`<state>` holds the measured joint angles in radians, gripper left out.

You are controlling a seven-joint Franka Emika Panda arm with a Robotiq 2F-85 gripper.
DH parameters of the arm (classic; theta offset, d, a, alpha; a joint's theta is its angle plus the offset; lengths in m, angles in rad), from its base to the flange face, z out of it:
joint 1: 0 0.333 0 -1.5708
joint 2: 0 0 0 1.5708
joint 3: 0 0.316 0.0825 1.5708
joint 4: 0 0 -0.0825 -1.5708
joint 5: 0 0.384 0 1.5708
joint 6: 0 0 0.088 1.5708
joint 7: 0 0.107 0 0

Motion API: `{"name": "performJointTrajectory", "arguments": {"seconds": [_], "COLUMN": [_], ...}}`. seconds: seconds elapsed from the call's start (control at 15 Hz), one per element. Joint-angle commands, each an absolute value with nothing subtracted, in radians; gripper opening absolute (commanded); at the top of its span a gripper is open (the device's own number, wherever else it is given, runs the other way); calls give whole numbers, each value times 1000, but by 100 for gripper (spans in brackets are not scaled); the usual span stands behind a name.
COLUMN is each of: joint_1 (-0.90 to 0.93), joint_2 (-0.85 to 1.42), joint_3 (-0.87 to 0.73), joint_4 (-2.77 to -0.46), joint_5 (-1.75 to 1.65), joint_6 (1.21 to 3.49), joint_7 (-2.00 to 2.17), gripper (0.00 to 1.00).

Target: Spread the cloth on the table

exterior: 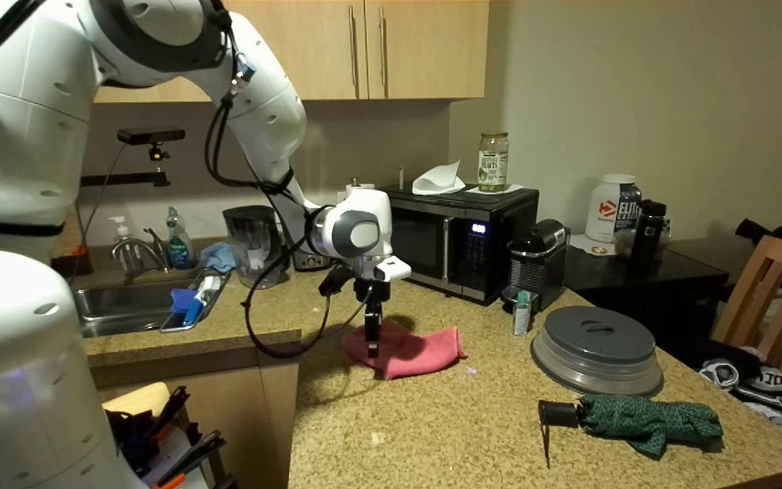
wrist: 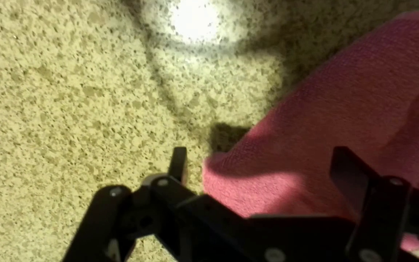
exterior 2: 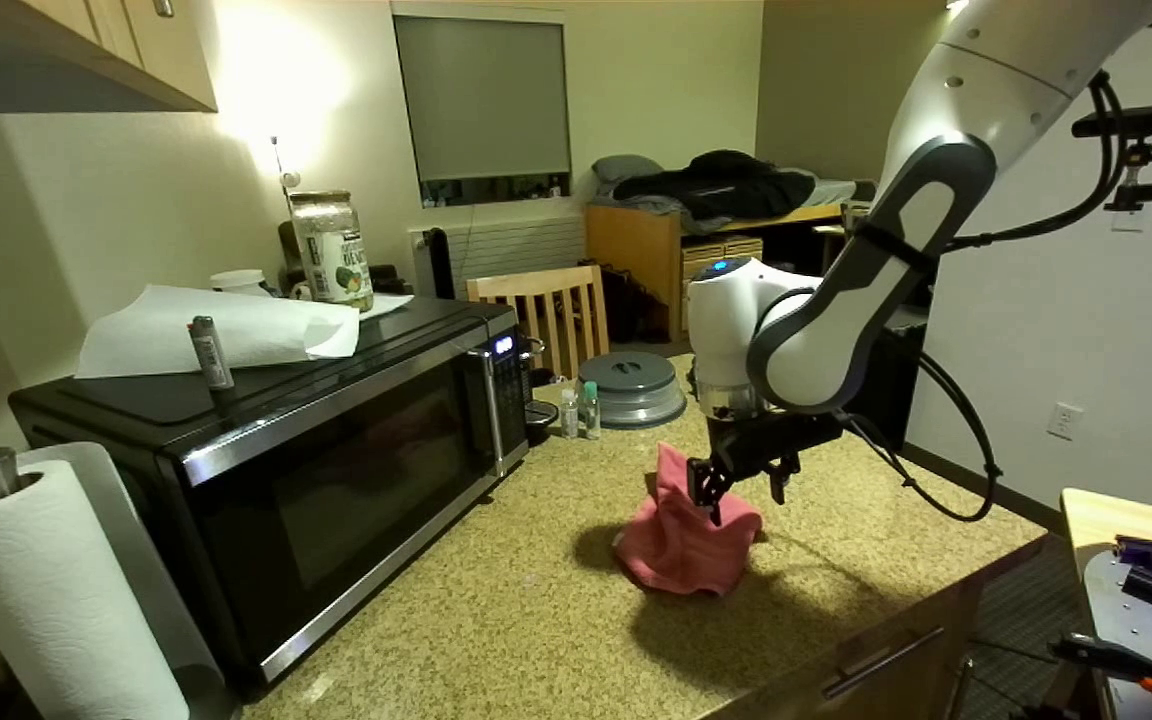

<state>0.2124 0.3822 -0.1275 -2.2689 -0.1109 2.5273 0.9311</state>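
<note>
- Black gripper (wrist: pixel 260 156), closest in the wrist view, has its jaws spread wide, gripping nothing, at a corner of the pink-red cloth (wrist: pixel 340 109).
- That cloth lies rumpled on the speckled countertop (exterior: pixel 432 435).
- Right of it in an exterior view sits a grey-topped cover (exterior: pixel 598 350); nearer lies green fabric (exterior: pixel 649 420) with a black handle (exterior: pixel 557 413).
- Beyond the cloth stands a microwave (exterior: pixel 476 255).
</note>
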Motion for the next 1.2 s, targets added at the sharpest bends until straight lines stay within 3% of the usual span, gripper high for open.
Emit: {"name": "performJointTrajectory", "arguments": {"seconds": [0.0, 1.13], "joint_1": [217, 209], "joint_2": [393, 471], "joint_3": [-139, -167], "joint_4": [-2263, -2273], "joint_5": [-160, -141], "joint_6": [2614, 2663], "joint_7": [956, 951], "gripper": [100, 100]}}
